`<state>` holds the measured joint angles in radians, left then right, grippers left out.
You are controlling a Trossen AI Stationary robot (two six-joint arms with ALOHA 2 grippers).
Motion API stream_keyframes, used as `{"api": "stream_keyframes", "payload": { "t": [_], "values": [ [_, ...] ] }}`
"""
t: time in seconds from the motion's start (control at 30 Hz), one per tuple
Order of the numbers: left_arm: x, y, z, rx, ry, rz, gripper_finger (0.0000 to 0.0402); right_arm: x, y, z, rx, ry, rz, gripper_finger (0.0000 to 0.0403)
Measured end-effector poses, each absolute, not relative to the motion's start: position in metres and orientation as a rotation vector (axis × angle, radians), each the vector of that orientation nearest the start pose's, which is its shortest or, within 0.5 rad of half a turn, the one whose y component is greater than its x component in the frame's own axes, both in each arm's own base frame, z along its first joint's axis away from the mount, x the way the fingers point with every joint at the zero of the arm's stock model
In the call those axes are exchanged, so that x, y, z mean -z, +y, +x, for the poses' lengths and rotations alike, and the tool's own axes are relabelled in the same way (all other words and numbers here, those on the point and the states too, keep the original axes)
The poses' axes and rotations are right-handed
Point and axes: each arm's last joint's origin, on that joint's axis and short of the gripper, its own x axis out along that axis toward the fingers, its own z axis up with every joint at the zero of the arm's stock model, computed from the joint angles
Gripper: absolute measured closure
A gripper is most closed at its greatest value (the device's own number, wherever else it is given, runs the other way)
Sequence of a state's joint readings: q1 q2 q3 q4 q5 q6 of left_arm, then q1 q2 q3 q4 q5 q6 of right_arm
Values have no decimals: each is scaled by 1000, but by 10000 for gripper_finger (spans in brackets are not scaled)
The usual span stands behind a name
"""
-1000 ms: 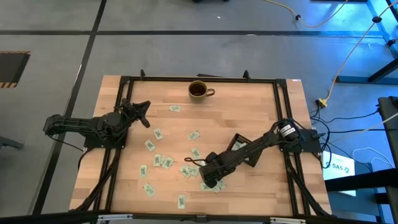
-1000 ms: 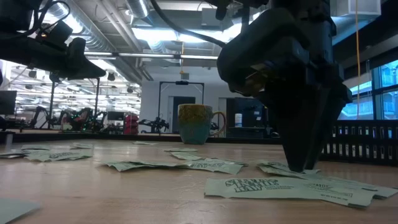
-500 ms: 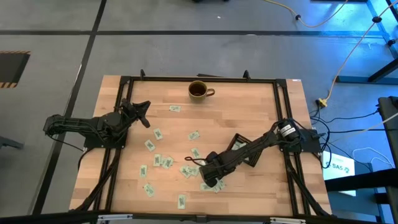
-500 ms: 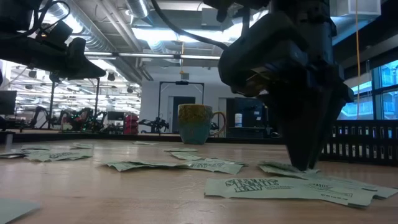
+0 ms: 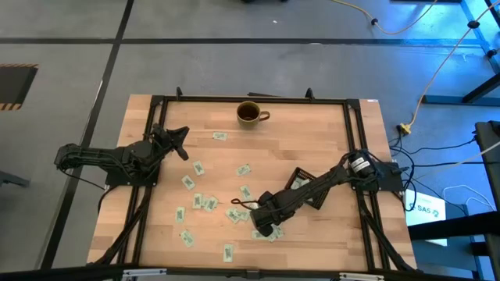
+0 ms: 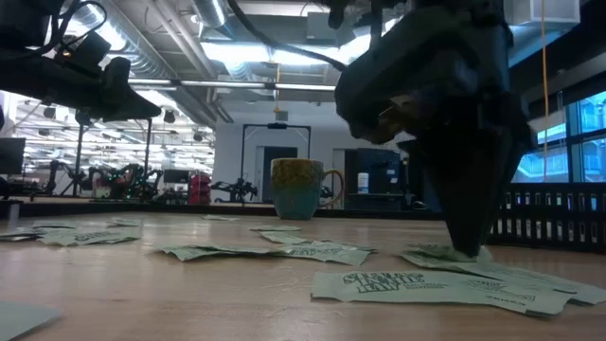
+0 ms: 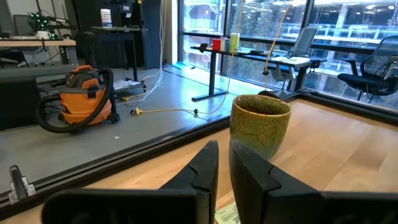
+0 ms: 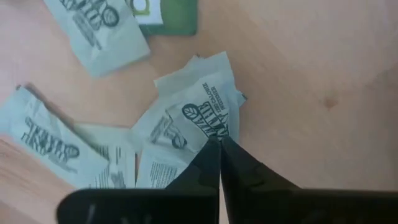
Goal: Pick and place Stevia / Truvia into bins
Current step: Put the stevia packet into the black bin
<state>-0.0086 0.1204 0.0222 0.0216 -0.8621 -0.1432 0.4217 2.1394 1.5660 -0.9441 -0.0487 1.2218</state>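
Note:
Several pale green and white Stevia sachets [image 5: 205, 201] lie flat, scattered over the wooden table. My right gripper [image 5: 266, 227] points down onto a small pile of them [image 8: 186, 134] near the table's near edge, and its fingers are shut. The low view shows its tips [image 6: 466, 252] down at table height. The black bin [image 5: 300, 185] rests on the table, partly under the right arm. My left gripper [image 5: 180, 141] hovers over the table's left part and touches nothing; its fingers [image 7: 224, 155] are a narrow gap apart. My right gripper comes from above, pointing down, and its fingertips [image 8: 211, 155] meet on the edge of the pile's top sachet [image 8: 208, 121]. That sachet lies flat on the others. Whether the paper sits between the tips or only under them, I cannot tell.
A green mug [image 5: 250, 114] stands by the table's far edge, ahead of the left gripper [image 7: 260, 124]. A black frame [image 5: 350, 125] runs round the table top. Bare wood lies between the mug and the bin.
My right gripper has closed its fingers while staying down on the pile. Nothing else has moved.

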Motion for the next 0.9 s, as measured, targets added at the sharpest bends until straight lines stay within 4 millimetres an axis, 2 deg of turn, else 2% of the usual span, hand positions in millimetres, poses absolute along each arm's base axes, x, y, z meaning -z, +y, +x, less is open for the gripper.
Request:
{"api": "stream_keyframes", "payload": {
  "t": [0.13,0.33,0.5,0.7,0.8,0.9],
  "values": [
    [-164,21,94,-856,11,-101,368,-172,166,373,562,1449,676,395],
    [-164,21,94,-856,11,-101,368,-198,159,372,578,1509,600,394],
    [-164,21,94,-856,11,-101,368,-225,148,358,640,1604,521,394],
    [-164,21,94,-856,11,-101,368,-257,130,333,730,1587,452,393],
    [-164,21,94,-856,11,-101,368,-265,122,319,768,1577,474,393],
    [-164,21,94,-856,10,-101,368,-262,115,308,794,1588,476,393]
  ]
}}
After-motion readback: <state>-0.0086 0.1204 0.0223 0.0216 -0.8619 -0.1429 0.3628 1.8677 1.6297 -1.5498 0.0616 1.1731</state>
